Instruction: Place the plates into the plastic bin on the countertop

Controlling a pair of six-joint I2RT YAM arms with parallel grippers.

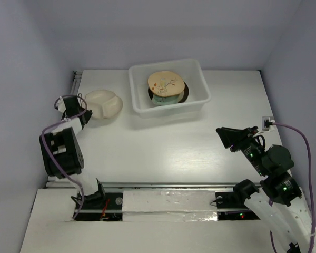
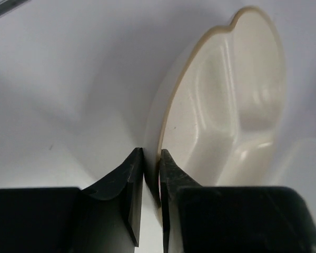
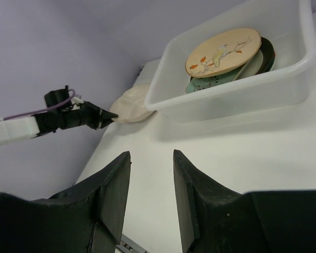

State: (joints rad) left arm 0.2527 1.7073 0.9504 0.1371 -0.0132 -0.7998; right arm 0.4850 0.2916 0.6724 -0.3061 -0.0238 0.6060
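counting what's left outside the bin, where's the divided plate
In the top view, the divided plate sits on the countertop, left of the bin, its rim pinched in the left gripper.

The divided plate (image 1: 102, 103) is plain glossy cream against the white countertop (image 1: 163, 142), and the plastic bin (image 1: 171, 109) is milky translucent white. The floral plate (image 3: 224, 51) is cream-tan with thin brown twigs and orange-red leaves, the speckled plate (image 3: 208, 83) pale teal with dark flecks, the dark plate (image 3: 267, 52) near black. The left gripper (image 2: 151, 155) and right gripper (image 3: 151, 158) are matt black, their cables (image 1: 304, 142) purple.
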